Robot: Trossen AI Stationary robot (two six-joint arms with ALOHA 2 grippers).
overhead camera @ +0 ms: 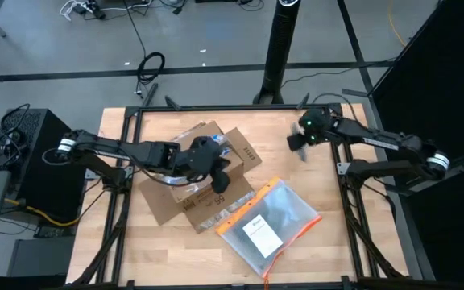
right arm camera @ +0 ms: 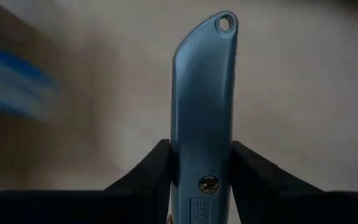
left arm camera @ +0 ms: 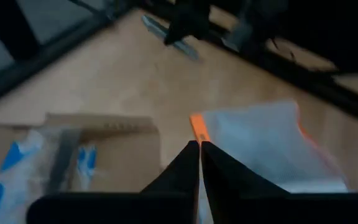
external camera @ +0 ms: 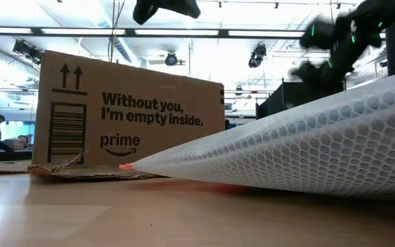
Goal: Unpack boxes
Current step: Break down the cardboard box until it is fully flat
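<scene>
Item one, nearest the table's front edge: a flat clear plastic pouch with an orange edge [overhead camera: 268, 222], lying on the light wooden table top [overhead camera: 329, 250] with a white card showing inside; in the low view its bubble-textured skin [external camera: 307, 147] fills the foreground. Item two, just behind and touching the pouch's far corner: the brown corrugated cardboard shipping box [overhead camera: 204, 173], flaps splayed, clear tape and a white-and-blue label on its top, sitting left of the table's centre; its side facing the low camera reads "Without you, I'm empty inside." with arrows and a barcode [external camera: 125, 113]. Item three, directly above the box: the left gripper [overhead camera: 220, 179], fingers [left arm camera: 188, 165] pressed together on nothing, poised over the box's pouch-side edge, with the box below and behind the fingertips and the pouch's orange corner just ahead of them. Item four, toward the far right of the table, well apart from the box: the right gripper [overhead camera: 300, 145], raised off the surface, its fingers [right arm camera: 151, 165] clamped around a blue-grey metal utility knife handle [right arm camera: 204, 106].
</scene>
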